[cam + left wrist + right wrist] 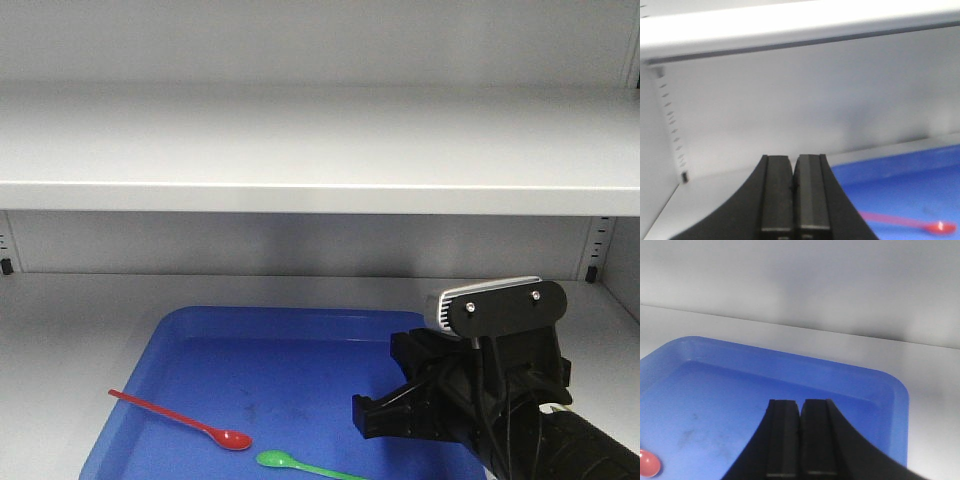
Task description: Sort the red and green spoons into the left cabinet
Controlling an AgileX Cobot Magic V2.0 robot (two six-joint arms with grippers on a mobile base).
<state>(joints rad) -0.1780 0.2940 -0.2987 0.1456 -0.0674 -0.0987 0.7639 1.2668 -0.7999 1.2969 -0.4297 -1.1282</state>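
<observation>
Two plastic spoons are seen lying in a blue tray [200, 345] on the lower shelf of the pale cabinet [320, 150].

The slim red spoon [180, 418] is laid across the tray's smooth, scuffed floor; the green spoon [300, 463] is placed just beside its oval bowl. The right gripper [800, 440] and left gripper [794, 195] are both pressed closed, matte black pads together, with nothing held.

Bright, even light — wrist views soft (blurred).
</observation>
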